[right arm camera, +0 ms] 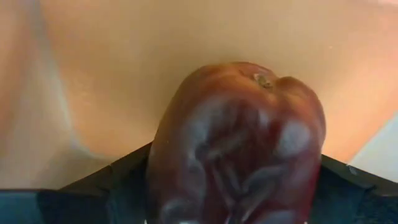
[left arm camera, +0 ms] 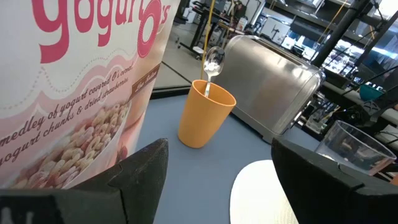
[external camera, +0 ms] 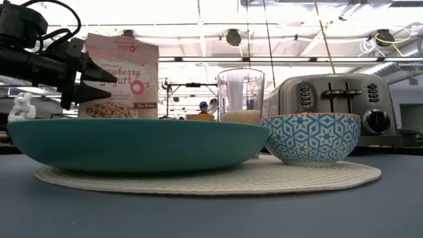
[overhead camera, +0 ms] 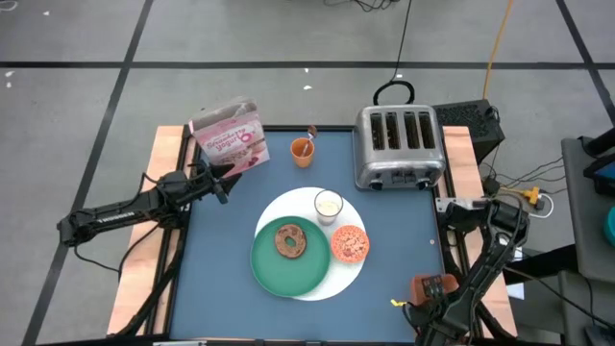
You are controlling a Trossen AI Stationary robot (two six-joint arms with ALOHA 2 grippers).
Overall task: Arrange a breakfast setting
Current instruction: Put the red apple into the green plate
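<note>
Dark red fruit (right arm camera: 239,146) seen filling the space between the right gripper (overhead camera: 430,293) jaws at the tabletop's right front edge, jaws wide around it, grip uncertain.

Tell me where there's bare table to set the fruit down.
Bare blue table lies left of the green plate, and right of the patterned bowl below the toaster. It is crowded between cereal box, orange cup and toaster.

pink cereal box (overhead camera: 231,137), silver toaster (overhead camera: 398,146), orange cup (overhead camera: 303,151)
</note>
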